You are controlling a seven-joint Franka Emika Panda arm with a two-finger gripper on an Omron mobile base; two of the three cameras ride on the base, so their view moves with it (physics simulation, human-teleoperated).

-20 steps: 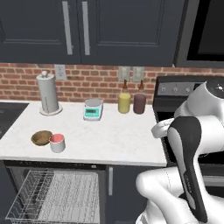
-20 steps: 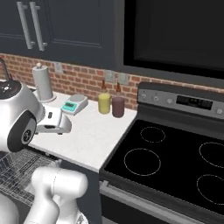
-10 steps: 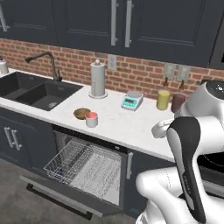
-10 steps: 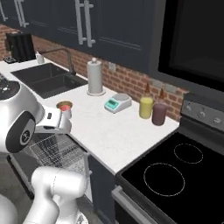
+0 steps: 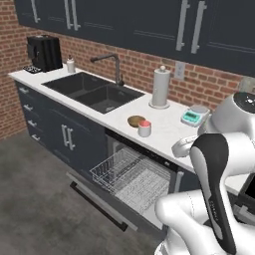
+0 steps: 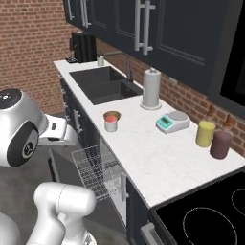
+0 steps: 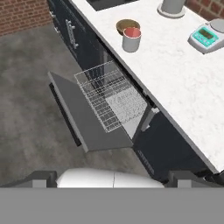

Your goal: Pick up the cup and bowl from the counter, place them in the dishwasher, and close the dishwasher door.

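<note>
The white cup with a red inside stands near the front edge of the white counter, touching or almost touching the brown bowl behind it. Both also show in the hand view, cup and bowl. Below them the dishwasher is open: its white wire rack is pulled out over the lowered dark door. My gripper hangs open and empty in front of the counter, well to the right of the cup, with its fingertips far apart.
A paper towel roll and a teal scale stand behind the cup. A sink and a black coffee machine lie to the left. A yellow canister, a maroon one and the stove are to the right.
The base has moved, so the whole picture has shifted: the sink and coffee machine have come into view on the left. Cup and bowl keep their places on the counter.
</note>
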